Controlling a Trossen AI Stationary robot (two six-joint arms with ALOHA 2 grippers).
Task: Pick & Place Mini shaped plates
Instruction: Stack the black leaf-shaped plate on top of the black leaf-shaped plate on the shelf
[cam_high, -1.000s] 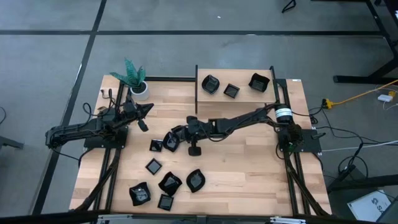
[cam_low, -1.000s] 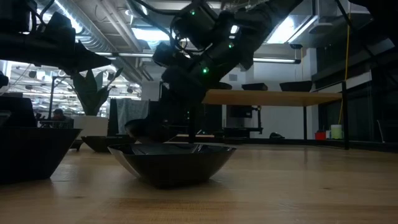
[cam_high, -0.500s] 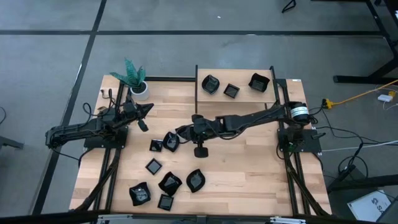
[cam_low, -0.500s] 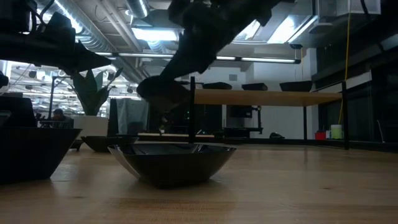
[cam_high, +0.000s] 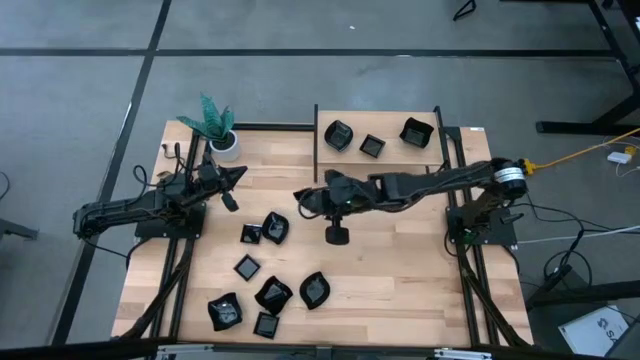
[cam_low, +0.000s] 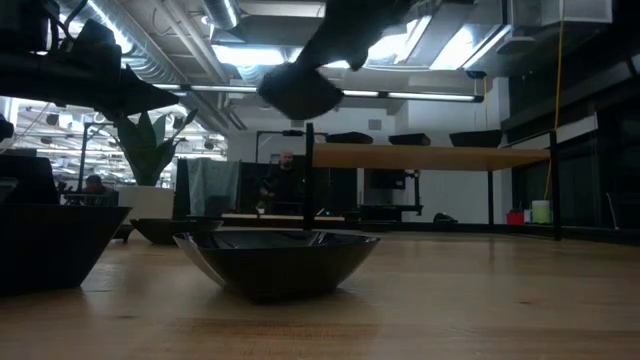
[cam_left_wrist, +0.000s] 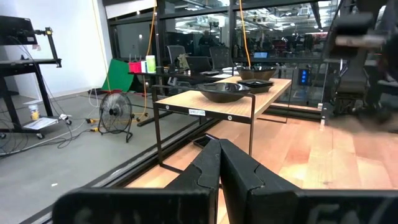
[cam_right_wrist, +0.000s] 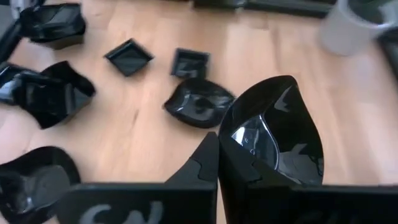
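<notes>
Gripping a black plate, the right pincer hangs above mid-table; left pincer closed

Potted plant at table corner

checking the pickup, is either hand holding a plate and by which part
The right hand pinches a rounded black plate by its rim; the left hand holds nothing.

Right gripper mid-table; seven plates front-left.
</notes>
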